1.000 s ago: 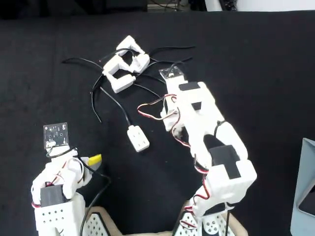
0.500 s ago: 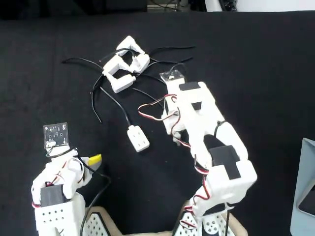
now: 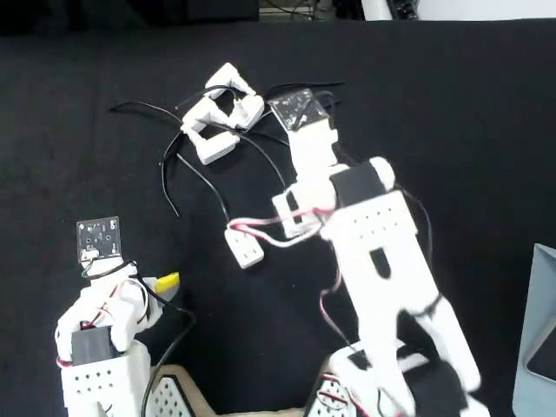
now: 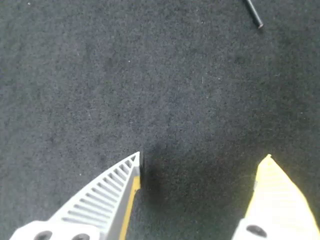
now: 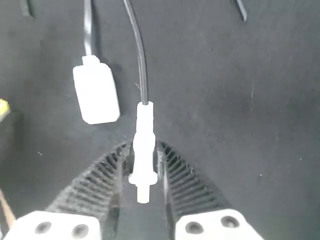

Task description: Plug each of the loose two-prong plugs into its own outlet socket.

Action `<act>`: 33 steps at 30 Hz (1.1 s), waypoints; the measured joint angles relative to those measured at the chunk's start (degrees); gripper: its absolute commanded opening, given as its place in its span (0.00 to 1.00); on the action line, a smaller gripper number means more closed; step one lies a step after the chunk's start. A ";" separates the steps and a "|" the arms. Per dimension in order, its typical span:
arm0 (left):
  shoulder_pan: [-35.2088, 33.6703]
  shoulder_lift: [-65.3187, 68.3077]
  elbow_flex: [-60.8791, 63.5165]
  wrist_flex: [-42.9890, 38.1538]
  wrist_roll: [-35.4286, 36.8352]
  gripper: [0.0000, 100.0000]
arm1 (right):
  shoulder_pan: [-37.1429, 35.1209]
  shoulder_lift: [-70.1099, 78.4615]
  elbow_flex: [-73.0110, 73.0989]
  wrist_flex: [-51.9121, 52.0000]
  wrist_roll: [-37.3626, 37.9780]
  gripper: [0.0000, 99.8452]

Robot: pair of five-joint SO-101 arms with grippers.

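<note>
the right hand [image 5: 143,148] is clamped on a white plug [image 5: 143,120]; the left hand [image 4: 202,157] stands apart above the black tabletop [image 4: 150,75].

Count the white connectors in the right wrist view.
2: a plug clamped in the right gripper, a block lying apart on the cloth. Others may be hidden.

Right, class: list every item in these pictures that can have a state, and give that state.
White two-prong plug on black cord: held, not plugged in.
Right arm's dark ribbed fingers: shut on that plug.
White rectangular socket block: lying flat, nothing plugged in.
Left arm's white and yellow fingers: open, holding nothing.
Heap of white connectors: bunched together, unclear whether any are joined.
</note>
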 measured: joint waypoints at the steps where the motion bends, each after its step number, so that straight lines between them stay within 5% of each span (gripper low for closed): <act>1: 0.00 0.00 0.00 0.00 0.00 0.35 | -0.62 -1.32 0.00 0.00 -0.62 0.01; 24: 5.63 0.00 0.00 -0.53 0.00 0.35 | -5.89 -34.37 27.43 -18.29 -3.96 0.01; 33: 6.42 0.00 0.00 -22.33 0.53 0.35 | -14.68 -36.92 34.46 -25.05 -4.04 0.01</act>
